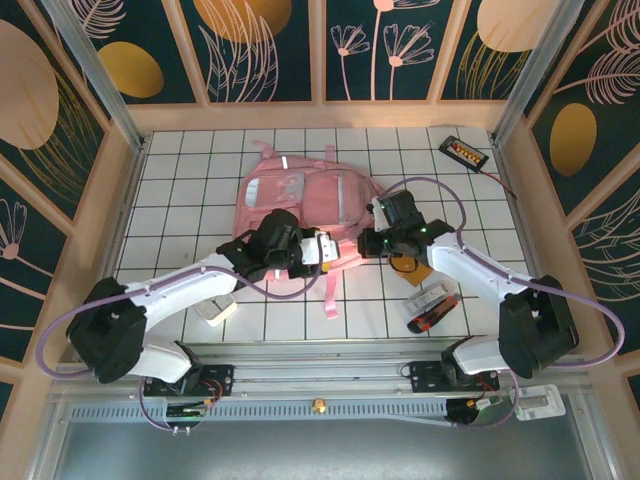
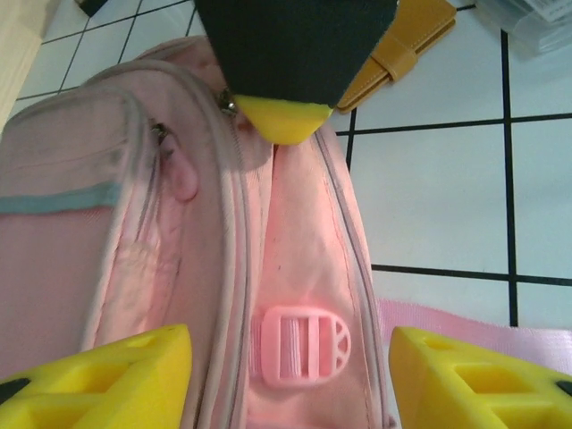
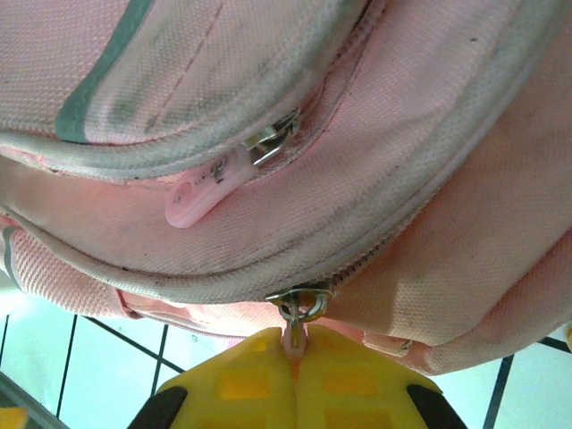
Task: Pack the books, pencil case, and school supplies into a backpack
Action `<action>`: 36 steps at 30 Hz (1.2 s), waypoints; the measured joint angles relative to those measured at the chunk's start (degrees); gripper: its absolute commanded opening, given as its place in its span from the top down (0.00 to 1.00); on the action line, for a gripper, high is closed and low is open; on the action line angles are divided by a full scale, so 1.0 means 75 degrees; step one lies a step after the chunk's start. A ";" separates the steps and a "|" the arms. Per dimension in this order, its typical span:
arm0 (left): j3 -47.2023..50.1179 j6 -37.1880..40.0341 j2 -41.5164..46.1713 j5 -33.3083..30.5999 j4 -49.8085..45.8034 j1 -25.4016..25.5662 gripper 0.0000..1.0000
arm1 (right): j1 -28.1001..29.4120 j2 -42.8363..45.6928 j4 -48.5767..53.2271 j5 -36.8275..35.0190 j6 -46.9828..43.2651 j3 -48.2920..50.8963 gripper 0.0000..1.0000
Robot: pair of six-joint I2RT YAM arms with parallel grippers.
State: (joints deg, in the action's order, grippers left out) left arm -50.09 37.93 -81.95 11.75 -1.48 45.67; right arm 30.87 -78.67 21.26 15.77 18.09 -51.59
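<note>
Robot lab booth: gridded table (image 1: 200, 180), floral wall panels (image 1: 270, 50).

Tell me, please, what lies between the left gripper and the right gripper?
The backpack lies there: its pink fabric, a zipper and a pink buckle. The left wrist view shows it, between the open left gripper and the right gripper.

backpack (image 1: 300, 195): no lettering or brand is made out.
black device (image 1: 465, 152): markings are too small to be read.
clear-wrapped pack (image 1: 432, 312): print is left unresolved.
</note>
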 measured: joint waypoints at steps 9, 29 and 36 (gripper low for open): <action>-0.0411 0.0143 -0.0656 -0.0699 0.0848 0.0367 0.52 | 0.0236 0.0230 -0.0052 0.0207 0.0064 0.0221 1.00; -0.0093 -0.0408 -0.1323 -0.2005 0.2069 0.0615 0.79 | 0.0242 0.0376 -0.0251 0.0574 0.0519 0.0303 1.00; -0.0044 -0.0638 -0.1381 -0.2378 0.2218 0.0688 1.00 | 0.0245 0.0443 -0.0297 0.0536 0.0519 0.0303 1.00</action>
State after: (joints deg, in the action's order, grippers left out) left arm -50.41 33.15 -92.31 -6.09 15.16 50.83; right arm 32.71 -75.35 19.03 19.79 21.98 -49.32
